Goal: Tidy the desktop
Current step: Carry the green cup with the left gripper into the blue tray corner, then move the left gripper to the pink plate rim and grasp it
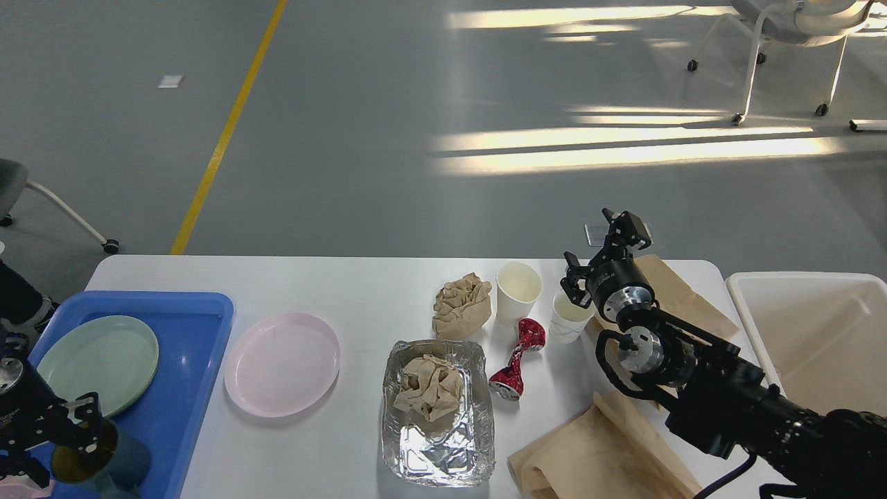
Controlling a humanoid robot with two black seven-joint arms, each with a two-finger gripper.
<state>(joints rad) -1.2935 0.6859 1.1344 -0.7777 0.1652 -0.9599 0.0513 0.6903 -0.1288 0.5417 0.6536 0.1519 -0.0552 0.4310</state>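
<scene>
White matte rectangular desktop with rounded corners (360, 284) fills the lower half of the head view; long axis runs left-right, far edge parallel to the top of the frame, near edge cut off at the bottom.

Blue plastic tray (187, 360) sits at the desktop's left edge; pale green round plate (97, 364) lies in it; dark teal mug (104, 461) stands in the tray's near corner; left gripper (66, 430) is at the mug's rim, fingers either side of it, whether clamped I cannot tell.

Pink round plate (282, 364) lies flat just right of the tray; crumpled foil container (436, 412) sits near the near edge at centre, a wad of brown paper (429, 387) inside it; a second crumpled brown paper ball (461, 306) lies toward the far edge, touching or just beside a tall white paper cup (518, 291); crushed red can (514, 360) lies tilted between the foil and a smaller white paper cup (569, 319).

Right gripper (604, 253) hovers just above the smaller cup near the far right corner, fingers spread wide, holding nothing; flat brown paper bag (682, 298) under the arm, another brown bag (603, 454) at the near right edge; white plastic bin (818, 333) stands beyond the right edge.
</scene>
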